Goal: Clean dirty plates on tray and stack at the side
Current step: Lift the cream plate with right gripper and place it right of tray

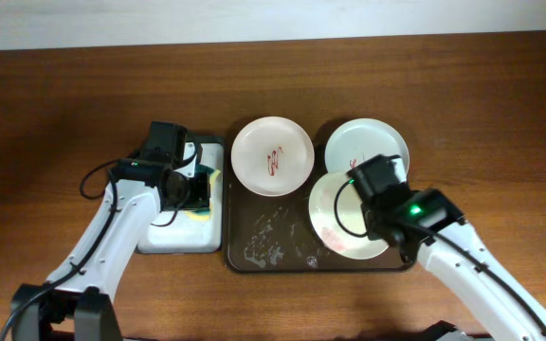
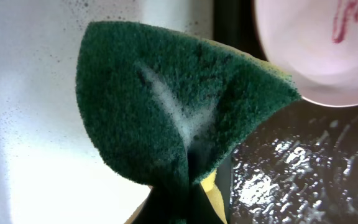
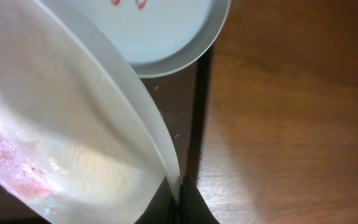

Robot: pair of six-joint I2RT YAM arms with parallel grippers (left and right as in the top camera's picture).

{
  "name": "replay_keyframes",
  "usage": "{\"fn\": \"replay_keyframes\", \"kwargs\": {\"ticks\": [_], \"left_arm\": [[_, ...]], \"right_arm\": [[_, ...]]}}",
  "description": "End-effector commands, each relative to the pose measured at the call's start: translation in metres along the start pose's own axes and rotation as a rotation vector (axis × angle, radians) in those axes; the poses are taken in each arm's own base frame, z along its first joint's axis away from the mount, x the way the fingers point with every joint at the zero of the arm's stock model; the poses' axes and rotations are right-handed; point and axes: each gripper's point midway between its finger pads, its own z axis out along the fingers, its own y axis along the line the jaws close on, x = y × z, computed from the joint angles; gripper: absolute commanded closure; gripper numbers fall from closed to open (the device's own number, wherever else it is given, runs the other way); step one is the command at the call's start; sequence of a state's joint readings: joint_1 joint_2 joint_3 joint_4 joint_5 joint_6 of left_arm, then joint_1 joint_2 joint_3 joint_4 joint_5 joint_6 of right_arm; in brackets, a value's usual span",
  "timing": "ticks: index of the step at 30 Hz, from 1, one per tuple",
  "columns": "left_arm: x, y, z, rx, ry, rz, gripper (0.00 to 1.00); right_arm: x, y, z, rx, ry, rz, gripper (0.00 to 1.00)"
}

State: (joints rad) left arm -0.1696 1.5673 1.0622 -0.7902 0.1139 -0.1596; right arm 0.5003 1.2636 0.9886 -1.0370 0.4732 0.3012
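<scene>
**Green sponge (image 2: pixel 179 106) is up, held plate (image 1: pixel 335 227) is getting moved onto the grey-green plate**

So the right fingers (image 3: pixel 188 208) are pinching the rim of the held plate and tilting it above the right end of the brown tray (image 1: pixel 254 260), pinkish smear showing on its face. The left fingers (image 1: pixel 195 187) are clamping the sponge, folded and a bit foamy, just over the small white sponge tray (image 1: pixel 159 242). I'm reading this as the stacking of plate one getting set up, nothing stacked yet.

Next move, I'm guessing: the right arm is going to have to carry the held plate over the grey-green one. The right grip needs to be firm, since a thin wet rim looks slippery.

Stuff nearby: the other white plate (image 1: pixel 272 156), red squiggle on it, is sitting at the tray's back left, roughly between sponge and held plate. The grey-green plate (image 1: pixel 366 147) is lying at the back right, also smeared, with the held plate overlapping its near edge from overhead. That grey-green plate is looking like the stacking spot.
</scene>
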Motion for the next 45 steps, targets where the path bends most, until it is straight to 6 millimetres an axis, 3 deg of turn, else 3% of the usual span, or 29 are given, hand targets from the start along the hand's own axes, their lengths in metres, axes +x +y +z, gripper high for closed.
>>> {"fn": "replay_keyframes", "kwargs": {"ticks": [1, 8, 12, 19, 28, 35, 40, 45], "left_arm": [[0.003, 0.011, 0.009, -0.05, 0.028, 0.012, 1.0], [0.008, 0.014, 0.021, -0.064, 0.067, 0.009, 1.0], [0.009, 0.015, 0.023, -0.065, 0.075, 0.008, 1.0], [0.009, 0.015, 0.023, -0.065, 0.076, 0.008, 1.0], [0.009, 0.015, 0.023, -0.065, 0.076, 0.008, 1.0], [0.01, 0.015, 0.023, -0.065, 0.076, 0.008, 1.0], [0.009, 0.015, 0.023, -0.065, 0.076, 0.008, 1.0], [0.008, 0.019, 0.023, -0.091, 0.069, 0.009, 1.0]], "right_arm": [[-0.026, -0.025, -0.022, 0.189, -0.149, 0.035, 0.96], [-0.052, -0.03, -0.055, 0.325, -0.314, -0.002, 0.96], [-0.06, -0.025, -0.063, 0.332, -0.361, -0.013, 0.96], [-0.065, -0.034, -0.071, 0.416, -0.392, -0.054, 0.96], [-0.066, -0.033, -0.071, 0.408, -0.395, -0.048, 0.96], [-0.058, 0.001, -0.037, 0.048, -0.256, 0.121, 0.96], [-0.056, -0.029, -0.012, -0.018, -0.161, 0.288, 0.96], [-0.036, -0.094, 0.022, -0.049, -0.028, 0.573, 0.96]]}}
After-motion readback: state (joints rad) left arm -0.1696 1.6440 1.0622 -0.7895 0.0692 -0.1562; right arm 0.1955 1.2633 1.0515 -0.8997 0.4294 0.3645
